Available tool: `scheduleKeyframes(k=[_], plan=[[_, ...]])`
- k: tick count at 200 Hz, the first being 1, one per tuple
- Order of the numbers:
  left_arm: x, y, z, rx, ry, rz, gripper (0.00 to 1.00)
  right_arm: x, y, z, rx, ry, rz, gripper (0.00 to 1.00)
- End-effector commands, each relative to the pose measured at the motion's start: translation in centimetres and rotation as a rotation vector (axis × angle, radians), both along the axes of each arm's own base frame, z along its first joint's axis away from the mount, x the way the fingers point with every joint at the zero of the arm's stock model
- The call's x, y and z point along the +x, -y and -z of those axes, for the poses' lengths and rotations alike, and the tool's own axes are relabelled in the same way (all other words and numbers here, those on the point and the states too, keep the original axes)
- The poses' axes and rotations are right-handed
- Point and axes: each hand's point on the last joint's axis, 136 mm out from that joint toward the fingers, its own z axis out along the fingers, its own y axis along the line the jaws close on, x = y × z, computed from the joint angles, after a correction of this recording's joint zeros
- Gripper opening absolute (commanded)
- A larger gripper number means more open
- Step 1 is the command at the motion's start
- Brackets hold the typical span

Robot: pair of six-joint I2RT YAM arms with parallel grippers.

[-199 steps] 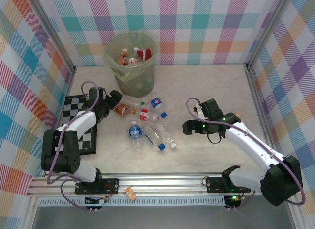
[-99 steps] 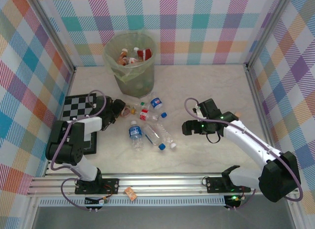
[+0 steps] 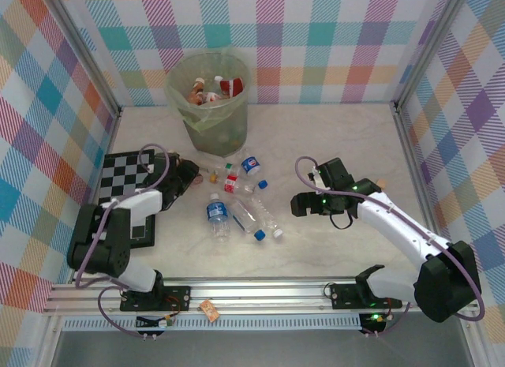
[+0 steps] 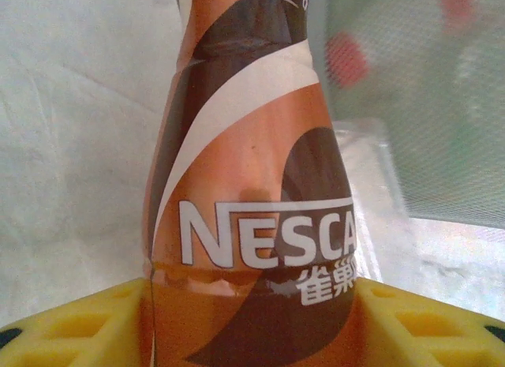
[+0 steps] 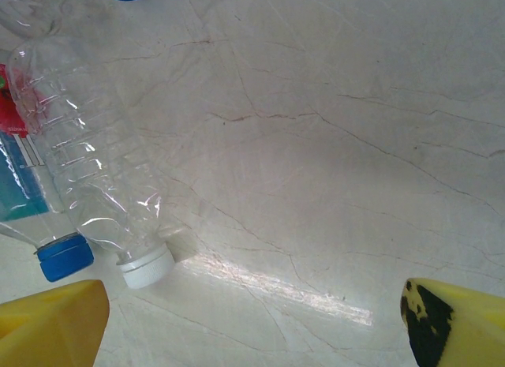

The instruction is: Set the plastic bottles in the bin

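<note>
Yellow pads (image 4: 71,323) of the left pincer (image 4: 252,327): clenched on a brown bottle (image 4: 245,185); they press both its sides and no gap shows.
Brown bottle, where: down at the table (image 3: 339,146), at the left edge of the scattered bottles and just in front of the bin (image 3: 215,126).
Right pincer (image 5: 252,327): released, jaws wide, nothing between them. It hovers over bare table beside a clear bottle (image 5: 95,162) with a white cap.
Loose bottles (image 3: 241,201): a handful lie on their sides mid-table, between the two arms. Others already sit in the bin.
Bin: pale green, bag-lined, upright at the far side, just beyond the left pincer.
Step in hand: grasping the brown bottle; the grip looks made or very nearly made.
Next move, as a judgement: lift the bottle clear of the table, carry it above the bin's rim, then let go. The rim stands higher than the bottle, so gaining height comes first.
Writing: white capitals "NESCA" on the brown bottle, the rest lost round its curve, with Chinese characters beneath.
Other labels: too small to read.
Chessboard (image 3: 118,181): lies flat under the left arm.
</note>
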Motion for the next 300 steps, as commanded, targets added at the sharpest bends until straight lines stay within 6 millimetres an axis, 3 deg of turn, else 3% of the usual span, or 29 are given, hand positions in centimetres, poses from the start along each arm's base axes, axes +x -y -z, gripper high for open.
scheduleKeyframes(k=[1,37,59,80,104,137,157,180,237,267,300], plan=[[-0.5,-1.2,-5.2,0.119,0.08,0.009,0.57,0.8,-0.5,-0.8,0.025,0.022,-0.001,0.95],[-2.6,-3.2,-14.9,0.33,0.203,0.032,0.57,0.9,-0.6,-0.8,0.026,0.02,-0.002,0.95],[-3.8,-4.0,-20.9,0.417,0.286,0.045,0.46,0.9,-0.6,-0.8,0.026,0.015,0.0,0.95],[-3.7,-3.3,-26.1,0.438,0.383,0.09,0.41,0.9,-0.6,-1.1,0.037,0.022,0.008,0.95],[-2.8,-2.3,-30.3,0.458,0.451,0.145,0.37,0.6,-0.5,-1.4,0.049,0.03,0.02,0.95],[-0.5,-1.9,-34.4,0.498,0.527,0.153,0.17,0.2,-0.2,-1.8,0.051,0.036,0.031,0.95],[1.9,-1.2,-35.2,0.498,0.539,0.172,0.07,0.0,0.0,-2.2,0.055,0.047,0.039,0.95],[5.6,1.0,-34.8,0.454,0.529,0.264,0.0,-0.2,0.2,-2.4,0.056,0.05,0.044,0.95],[13.4,4.6,-31.5,0.398,0.489,0.399,0.0,-0.9,1.0,-2.7,0.051,0.065,0.064,0.95],[15.8,6.2,-29.5,0.393,0.456,0.465,0.0,-1.1,1.1,-2.6,0.047,0.062,0.064,0.95],[16.5,8.6,-25.8,0.441,0.356,0.591,0.0,-1.0,1.2,-2.4,0.04,0.062,0.064,0.95]])
